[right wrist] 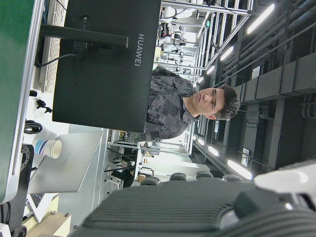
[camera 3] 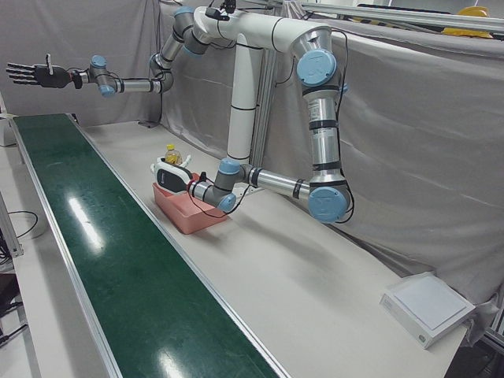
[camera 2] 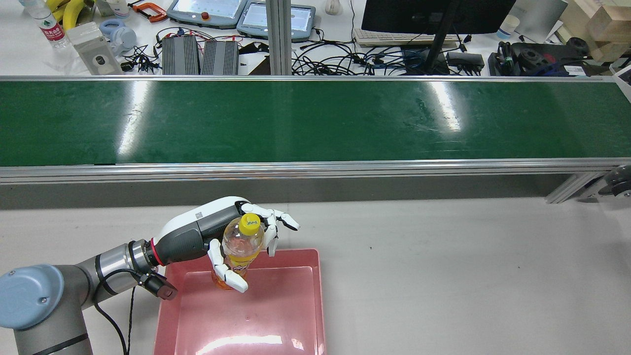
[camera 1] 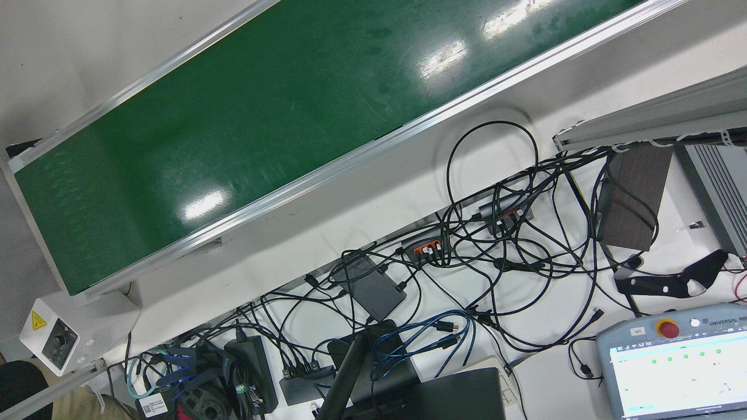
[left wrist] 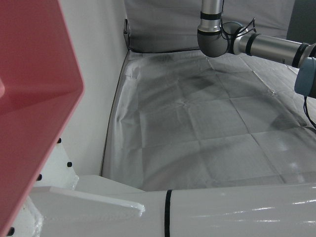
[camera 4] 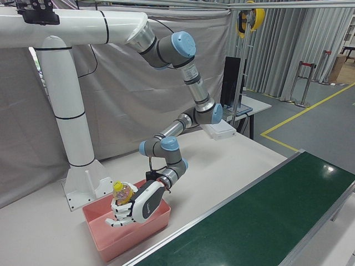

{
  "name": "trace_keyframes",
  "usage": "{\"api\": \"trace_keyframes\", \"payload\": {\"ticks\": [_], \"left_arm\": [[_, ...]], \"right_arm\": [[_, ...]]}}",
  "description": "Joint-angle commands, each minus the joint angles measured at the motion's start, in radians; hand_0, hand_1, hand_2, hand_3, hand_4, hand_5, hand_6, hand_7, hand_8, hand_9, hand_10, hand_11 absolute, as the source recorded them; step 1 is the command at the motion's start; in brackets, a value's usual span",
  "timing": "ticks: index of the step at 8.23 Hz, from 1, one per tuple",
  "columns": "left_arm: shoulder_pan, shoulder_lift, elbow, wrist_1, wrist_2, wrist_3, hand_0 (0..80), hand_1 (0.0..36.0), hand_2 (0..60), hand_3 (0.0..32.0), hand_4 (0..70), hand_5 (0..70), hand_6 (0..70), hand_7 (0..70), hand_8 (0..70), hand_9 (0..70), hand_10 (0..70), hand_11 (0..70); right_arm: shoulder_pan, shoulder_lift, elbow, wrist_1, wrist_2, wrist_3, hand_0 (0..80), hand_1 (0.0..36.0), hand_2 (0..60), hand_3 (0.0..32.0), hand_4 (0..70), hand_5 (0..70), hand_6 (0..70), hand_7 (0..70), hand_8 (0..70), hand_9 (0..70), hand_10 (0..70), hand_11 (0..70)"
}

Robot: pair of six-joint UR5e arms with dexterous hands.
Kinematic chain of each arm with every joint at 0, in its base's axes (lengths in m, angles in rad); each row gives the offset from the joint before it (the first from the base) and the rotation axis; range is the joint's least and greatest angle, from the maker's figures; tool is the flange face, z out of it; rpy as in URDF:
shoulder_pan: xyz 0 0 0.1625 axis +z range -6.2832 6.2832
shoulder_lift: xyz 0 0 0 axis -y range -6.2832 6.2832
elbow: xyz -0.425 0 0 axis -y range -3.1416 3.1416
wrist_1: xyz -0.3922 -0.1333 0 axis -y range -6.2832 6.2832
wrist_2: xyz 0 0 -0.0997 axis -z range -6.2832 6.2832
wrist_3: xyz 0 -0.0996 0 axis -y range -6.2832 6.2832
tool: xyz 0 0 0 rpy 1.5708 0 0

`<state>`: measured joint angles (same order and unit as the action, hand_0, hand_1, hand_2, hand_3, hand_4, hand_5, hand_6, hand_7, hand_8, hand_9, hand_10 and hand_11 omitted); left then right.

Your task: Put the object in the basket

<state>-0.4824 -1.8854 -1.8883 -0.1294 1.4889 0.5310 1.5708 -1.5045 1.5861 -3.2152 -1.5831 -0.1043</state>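
A clear bottle (camera 2: 241, 244) with a yellow cap and orange label stands nearly upright in my left hand (camera 2: 217, 224), whose fingers are open around its body. It hangs over the far part of the pink basket (camera 2: 296, 305). Whether its base touches the basket floor I cannot tell. The right-front view shows the bottle (camera 4: 121, 192) above the basket rim (camera 4: 111, 244), its lower part hidden behind the left hand (camera 4: 138, 208). My right hand (camera 3: 31, 75) is held high beyond the far end of the belt, open with fingers spread, holding nothing.
The green conveyor belt (camera 2: 315, 121) runs across the station just beyond the basket. Behind it are a monitor (camera 2: 434, 15), cables and teach pendants. A white box (camera 3: 429, 307) lies at the table's far end. A person (right wrist: 182, 106) stands behind the monitor.
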Motion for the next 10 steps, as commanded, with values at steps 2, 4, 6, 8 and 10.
{"api": "trace_keyframes", "payload": {"ticks": [2,4,6,8,10], "left_arm": [[-0.001,0.014,-0.003,-0.032,-0.002,-0.005,47.1,0.1,0.0,8.4,7.2,8.1,0.0,1.9,6.9,8.8,5.8,8.9],[-0.002,0.012,-0.008,-0.030,-0.002,-0.006,47.6,0.0,0.0,6.4,6.2,6.2,0.0,1.2,6.0,7.3,4.7,7.4],[-0.002,0.012,-0.023,-0.023,0.001,-0.006,47.3,0.0,0.0,4.2,7.1,6.9,0.0,0.8,5.8,7.0,4.6,7.2],[-0.002,0.012,-0.025,-0.016,0.001,-0.008,47.6,0.0,0.0,4.2,7.7,7.4,0.0,0.2,5.6,6.7,4.6,7.1],[-0.002,0.012,-0.032,0.000,0.002,-0.009,47.4,0.0,0.0,3.4,8.5,8.5,0.0,0.2,5.7,6.8,4.7,7.3]], "right_arm": [[0.000,0.000,0.000,0.000,0.000,0.000,0.0,0.0,0.0,0.0,0.0,0.0,0.0,0.0,0.0,0.0,0.0,0.0],[0.000,0.000,0.000,0.000,0.000,0.000,0.0,0.0,0.0,0.0,0.0,0.0,0.0,0.0,0.0,0.0,0.0,0.0],[0.000,0.001,0.000,0.000,0.000,0.000,0.0,0.0,0.0,0.0,0.0,0.0,0.0,0.0,0.0,0.0,0.0,0.0],[0.000,0.001,0.000,0.000,0.000,0.002,0.0,0.0,0.0,0.0,0.0,0.0,0.0,0.0,0.0,0.0,0.0,0.0],[0.000,0.000,0.000,0.000,0.000,0.000,0.0,0.0,0.0,0.0,0.0,0.0,0.0,0.0,0.0,0.0,0.0,0.0]]}}
